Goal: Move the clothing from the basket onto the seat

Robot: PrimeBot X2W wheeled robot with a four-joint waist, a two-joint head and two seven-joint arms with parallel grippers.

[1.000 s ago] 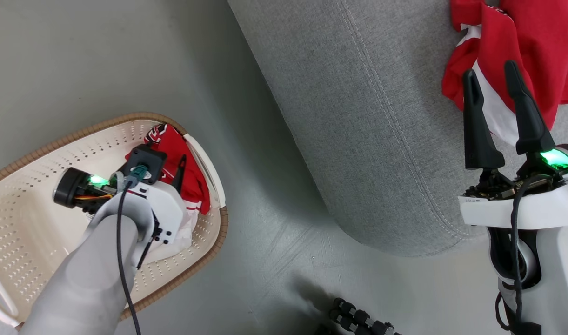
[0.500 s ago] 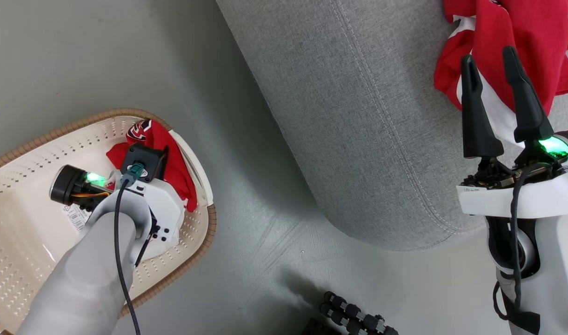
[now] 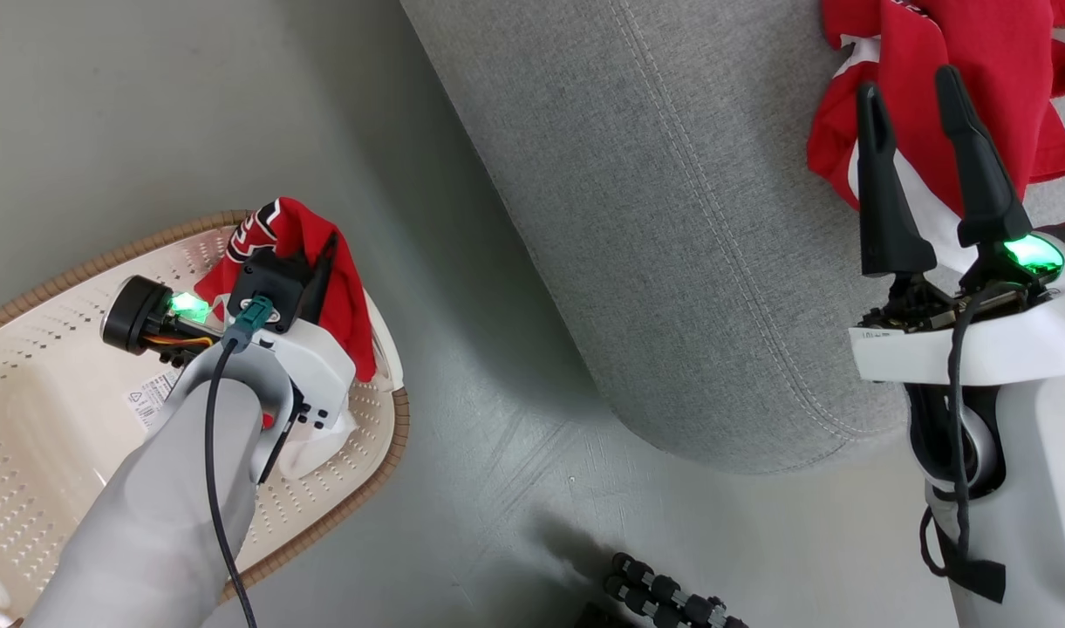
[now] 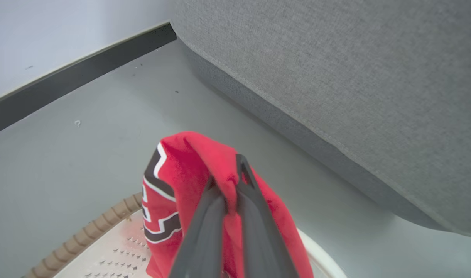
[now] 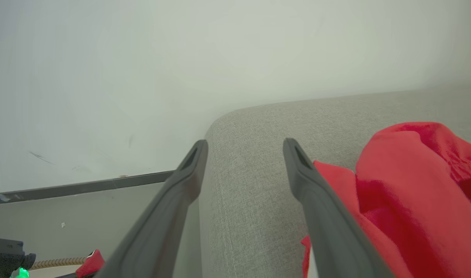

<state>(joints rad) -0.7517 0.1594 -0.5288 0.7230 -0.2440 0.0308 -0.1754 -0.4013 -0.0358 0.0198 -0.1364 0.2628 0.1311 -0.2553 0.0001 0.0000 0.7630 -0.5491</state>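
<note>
- The left gripper [image 4: 225, 172] has its two dark fingers pressed almost together, with a fold of a red garment [image 4: 181, 154] pinched between them.
- The left wrist view shows this garment draped over the fingertips and hanging down on both sides; its black-and-white lettering faces the near side.
- In the head view the held garment is raised above the far rim of the basket [image 3: 52, 436], and its lower part trails down inside the basket's right end.
- A patch of white cloth [image 3: 318, 449] lies on the basket floor under the left wrist; it may belong to the same garment, but the arm hides the join.
- The basket stands on the grey floor [image 3: 497, 436], apart from the seat [image 3: 672, 218], with a strip of floor between them.
- A sticker [image 3: 148, 397] shows on the basket's bare perforated bottom, just beside the left forearm.
- The right gripper [image 3: 907, 83] stands with its fingers wide apart and nothing between them, held over the seat.
- A pile of red clothing [image 3: 1003, 52] with white bands lies on the seat's far right part; in the head view the right fingers overlap its near edge.
- In the right wrist view the pile lies just beside the right-hand finger.
- A dark skirting board [image 4: 85, 73] runs along the foot of the pale wall behind the basket.
</note>
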